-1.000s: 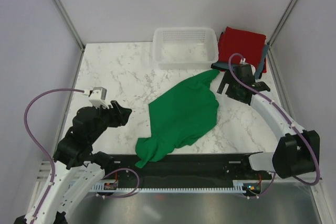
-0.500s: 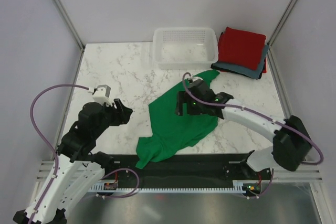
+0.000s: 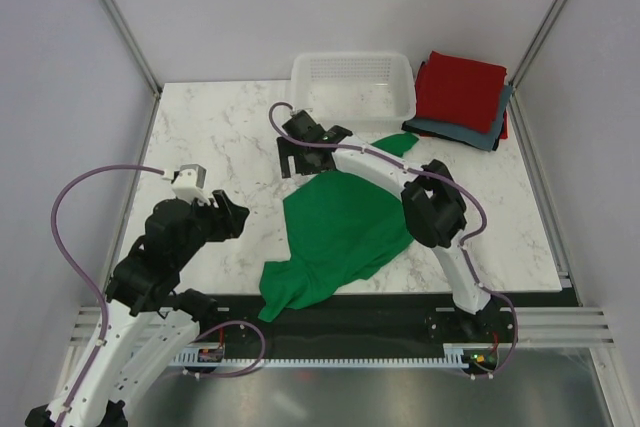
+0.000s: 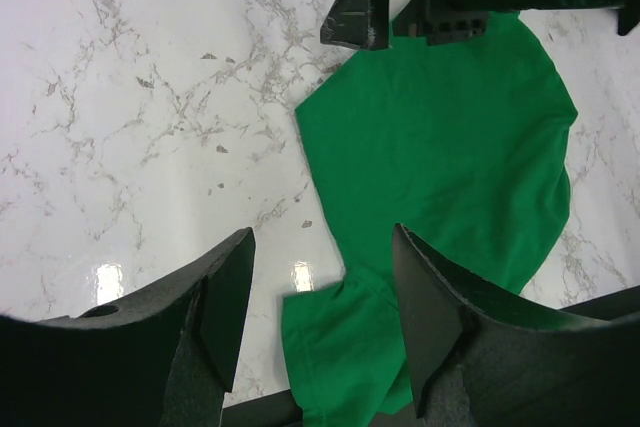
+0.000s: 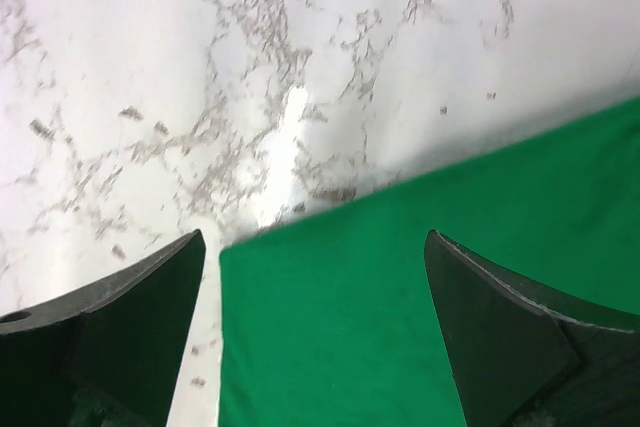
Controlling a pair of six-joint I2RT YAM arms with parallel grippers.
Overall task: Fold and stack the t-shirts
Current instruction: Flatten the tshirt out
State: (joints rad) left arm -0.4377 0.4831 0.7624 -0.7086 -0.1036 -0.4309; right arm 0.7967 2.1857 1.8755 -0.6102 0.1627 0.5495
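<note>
The bright green t-shirt [image 3: 345,227] lies spread and rumpled on the marble table, one sleeve hanging over the front edge. My right gripper [image 3: 291,159] is open over the shirt's far left corner. In the right wrist view that corner [image 5: 420,297] lies between my open fingers [image 5: 315,247]. My left gripper [image 3: 234,217] is open and empty, left of the shirt. In the left wrist view [image 4: 320,247] it hovers above bare table. A folded red shirt [image 3: 462,85] lies on a folded grey-blue shirt [image 3: 455,131] at the far right.
A white mesh basket [image 3: 352,67] stands at the back middle, just behind my right gripper. The right arm's elbow [image 3: 435,207] reaches over the shirt's right side. A black rail [image 3: 400,312] runs along the table's front edge.
My right arm has swept from beside the folded stack at the far right, across the green shirt, to its far left corner. My left arm has barely moved.
</note>
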